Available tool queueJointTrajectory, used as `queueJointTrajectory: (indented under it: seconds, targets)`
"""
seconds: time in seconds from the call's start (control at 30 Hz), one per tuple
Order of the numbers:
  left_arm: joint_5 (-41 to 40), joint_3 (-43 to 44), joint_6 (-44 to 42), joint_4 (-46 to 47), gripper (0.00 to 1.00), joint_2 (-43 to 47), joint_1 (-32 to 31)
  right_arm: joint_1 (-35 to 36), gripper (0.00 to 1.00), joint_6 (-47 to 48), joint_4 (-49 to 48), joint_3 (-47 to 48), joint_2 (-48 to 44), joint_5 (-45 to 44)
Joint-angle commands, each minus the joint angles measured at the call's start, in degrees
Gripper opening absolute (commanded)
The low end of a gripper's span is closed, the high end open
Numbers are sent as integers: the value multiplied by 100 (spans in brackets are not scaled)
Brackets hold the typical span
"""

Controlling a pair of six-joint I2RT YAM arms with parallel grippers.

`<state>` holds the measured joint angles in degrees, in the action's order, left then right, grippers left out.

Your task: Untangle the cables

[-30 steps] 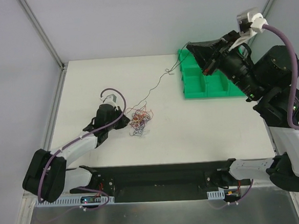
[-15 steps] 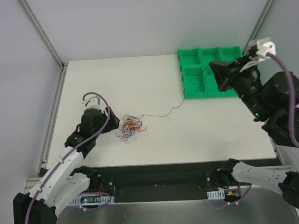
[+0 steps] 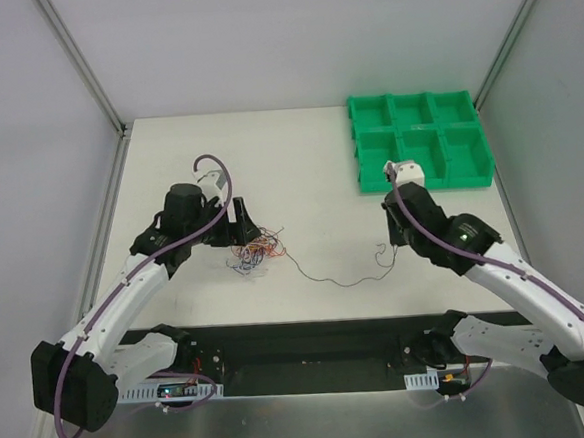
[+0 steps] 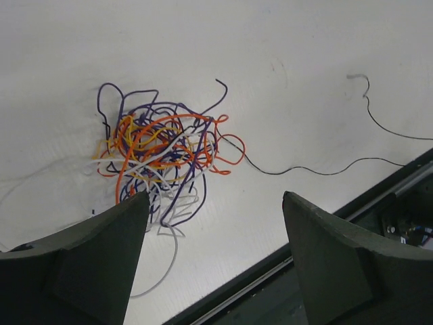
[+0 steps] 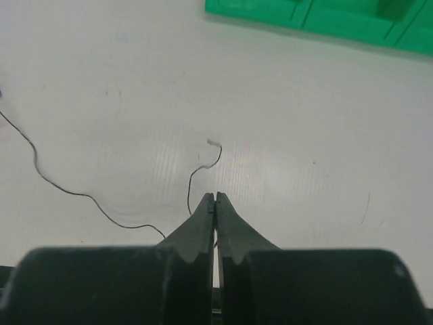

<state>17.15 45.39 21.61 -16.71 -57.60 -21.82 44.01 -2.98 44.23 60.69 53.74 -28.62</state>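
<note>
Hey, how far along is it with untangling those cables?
Early. Done: one black strand lies stretched out away from the knot, though one end runs into it. In hand: the right gripper is shut on that strand; the left gripper hovers open by the knot. Left: the orange, purple, white and yellow wires are all tangled together.
</note>
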Motion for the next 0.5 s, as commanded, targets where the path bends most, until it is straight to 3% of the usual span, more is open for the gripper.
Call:
queueJointTrajectory:
  seconds: [0.0, 0.03, 0.1, 0.13, 0.23, 0.37, 0.47]
  targets:
    - [667, -117, 1, 10, 80, 65, -85, -50, 10, -879, 517, -495, 400, 329]
    - [589, -179, 19, 10, 80, 143, -85, -42, 21, -871, 412, -601, 444, 453]
    - [509, -284, 63, -16, 81, 302, -85, -24, 57, -810, 219, -707, 558, 664]
    - [492, -328, 80, -25, 81, 398, -85, 28, 68, -766, 166, -690, 655, 700]
    - [413, -425, 98, -60, 80, 548, -85, 422, 77, -320, -193, -444, 1155, 865]
    - [105, -496, 90, -131, 79, 531, -85, 1082, 77, 52, -1588, -443, 2051, 2481]
    - [-18, -496, 116, -175, 79, 373, -85, 1653, 76, 201, -2443, -392, 2737, 2609]
